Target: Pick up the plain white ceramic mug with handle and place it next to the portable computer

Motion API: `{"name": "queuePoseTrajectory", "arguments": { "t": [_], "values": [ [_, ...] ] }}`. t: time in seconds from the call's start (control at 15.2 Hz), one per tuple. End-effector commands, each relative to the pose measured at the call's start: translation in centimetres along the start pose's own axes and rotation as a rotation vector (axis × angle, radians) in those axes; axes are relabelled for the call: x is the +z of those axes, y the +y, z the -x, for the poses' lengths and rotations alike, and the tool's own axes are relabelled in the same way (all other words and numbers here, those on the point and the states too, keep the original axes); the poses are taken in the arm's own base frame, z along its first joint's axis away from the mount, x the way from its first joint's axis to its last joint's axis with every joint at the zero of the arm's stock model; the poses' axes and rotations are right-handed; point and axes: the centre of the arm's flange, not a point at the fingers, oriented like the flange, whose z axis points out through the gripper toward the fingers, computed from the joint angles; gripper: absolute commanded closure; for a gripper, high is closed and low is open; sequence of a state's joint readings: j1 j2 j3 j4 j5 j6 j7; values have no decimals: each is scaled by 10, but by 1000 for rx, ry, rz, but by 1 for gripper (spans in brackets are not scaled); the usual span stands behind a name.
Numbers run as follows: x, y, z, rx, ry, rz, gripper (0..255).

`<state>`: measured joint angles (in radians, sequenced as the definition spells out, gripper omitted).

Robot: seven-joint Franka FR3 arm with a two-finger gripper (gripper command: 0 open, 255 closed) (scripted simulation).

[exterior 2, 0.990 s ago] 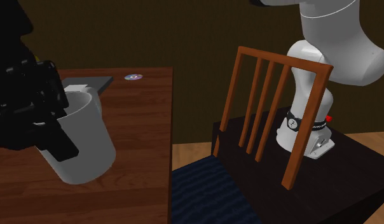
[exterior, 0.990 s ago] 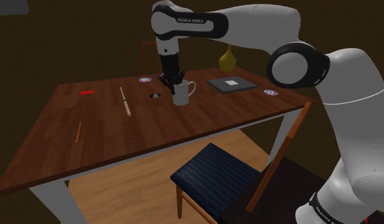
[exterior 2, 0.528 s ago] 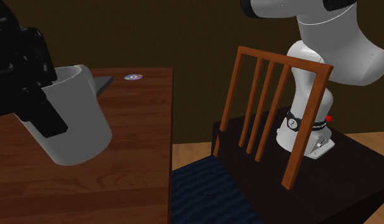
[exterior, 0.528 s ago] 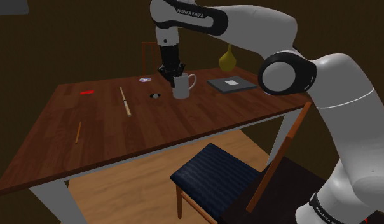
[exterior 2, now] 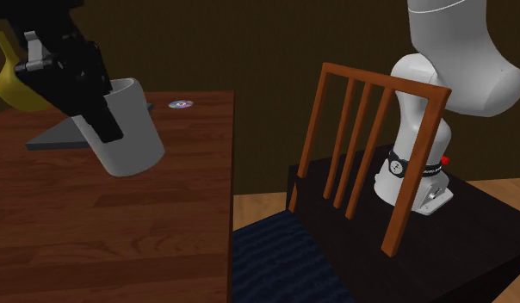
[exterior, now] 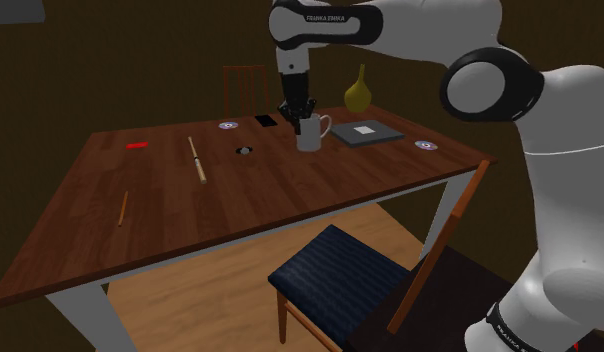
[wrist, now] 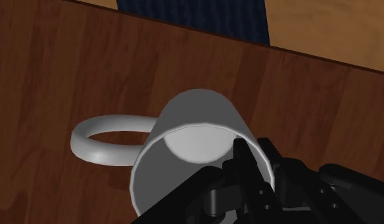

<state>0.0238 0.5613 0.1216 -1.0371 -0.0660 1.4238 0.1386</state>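
Note:
My black gripper [exterior: 298, 116] is shut on the rim of a plain white mug [exterior: 311, 134], one finger inside the cup and one outside. The mug [exterior 2: 133, 138] hangs tilted in the grip, low over the dark wooden table [exterior: 290, 190]. I cannot tell whether its base touches the wood. In the wrist view the mug [wrist: 191, 121] opens toward the camera, its handle [wrist: 108, 137] sticking out to one side and the fingers [wrist: 243, 159] clamped on the rim. A flat grey laptop [exterior: 365, 132] lies closed just to the shoulder view's right of the mug.
A yellow vase [exterior: 357, 92] stands behind the laptop. Small discs [exterior: 424, 145] [exterior: 228, 125], a black card [exterior: 266, 120], a wooden stick [exterior: 196, 158], a pencil [exterior: 123, 207] and a red piece [exterior: 138, 145] lie on the table. A blue-seated wooden chair [exterior: 335, 270] stands at the table's near edge.
The gripper has carried the mug toward the shoulder view's right and back, from near the table's middle to beside the laptop. Its grip on the rim is unchanged.

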Motion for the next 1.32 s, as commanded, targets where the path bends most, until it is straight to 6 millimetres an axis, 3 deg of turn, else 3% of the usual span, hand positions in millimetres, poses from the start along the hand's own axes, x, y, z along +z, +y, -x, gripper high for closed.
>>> {"name": "queuePoseTrajectory", "arguments": {
  "t": [0.0,1.25],
  "values": [
    [5,27,2,-1,0,0,255],
    [50,273,16,-1,0,0,255]
  ]
}}
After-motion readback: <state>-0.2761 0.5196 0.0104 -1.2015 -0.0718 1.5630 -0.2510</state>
